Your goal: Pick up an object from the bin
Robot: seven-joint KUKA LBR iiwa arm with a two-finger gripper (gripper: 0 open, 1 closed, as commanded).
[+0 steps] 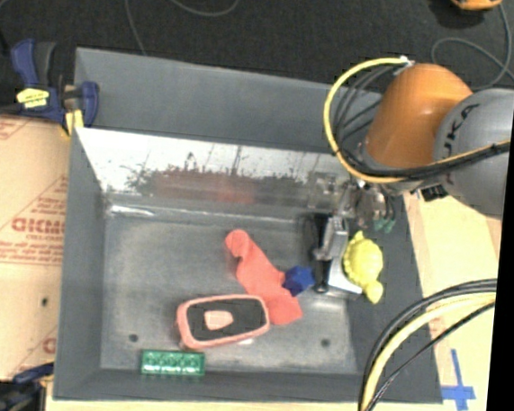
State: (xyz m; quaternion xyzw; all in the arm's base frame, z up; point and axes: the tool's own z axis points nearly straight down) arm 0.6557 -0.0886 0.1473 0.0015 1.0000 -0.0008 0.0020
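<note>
My gripper [328, 252] reaches down into the right part of the bin, close to the right wall. A yellow toy [365, 263], rounded like a rubber duck, lies right beside it on the right, against the wall. A small blue piece [298, 279] sits just left of the gripper's lower end, touching a salmon-red soft strip [260, 277] that runs diagonally across the middle of the floor. I cannot tell whether anything is held.
A pink-rimmed oval thing [223, 320] with a black face and a pink centre lies at the front middle, overlapping the strip's lower end. A green studded brick [172, 363] rests on the front wall at the left. The arm with its orange cover and cables hangs over the right rim.
</note>
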